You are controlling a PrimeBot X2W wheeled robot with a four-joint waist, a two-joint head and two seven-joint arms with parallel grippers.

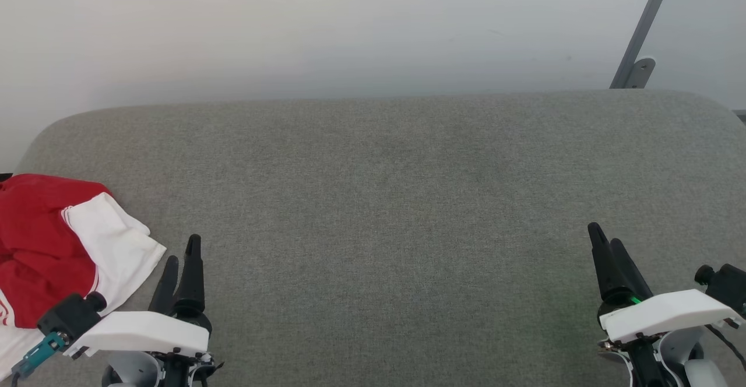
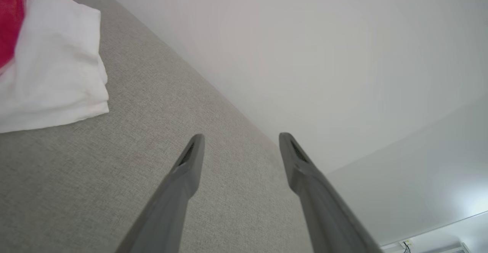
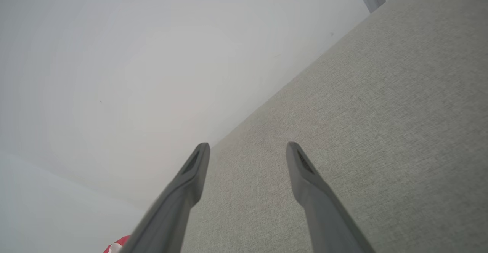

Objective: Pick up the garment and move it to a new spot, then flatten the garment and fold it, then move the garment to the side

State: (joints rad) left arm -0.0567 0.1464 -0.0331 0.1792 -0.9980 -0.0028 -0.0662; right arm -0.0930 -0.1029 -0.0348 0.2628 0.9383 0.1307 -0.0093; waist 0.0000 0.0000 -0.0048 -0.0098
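the garment [image 1: 52, 247] lies heaped at the pad's [image 1: 384, 200] left edge, a white sleeve lying over the red body, and part of it runs out of view by the pad's near-left corner; it looks thin, light and limp, likely to sag and trail from a single pinch, and in no way fragile; the sleeve's free hem, on the side toward the pad's middle, seems the easiest hold, though a shoulder or collar would probably carry the body better, and those are hidden in the folds; the left gripper [image 1: 183, 249] hovers over the pad's near-left part, just beside the sleeve, fingers apart and holding nothing; the right gripper [image 1: 605, 235] sits over the pad's near-right part, well apart from the cloth, fingers likewise apart; the pad's middle and right lie bare, wide room for spreading; a wall [image 1: 349, 25] closes the pad's far edge, and a metal post [image 1: 641, 37] stands behind its far-right corner.
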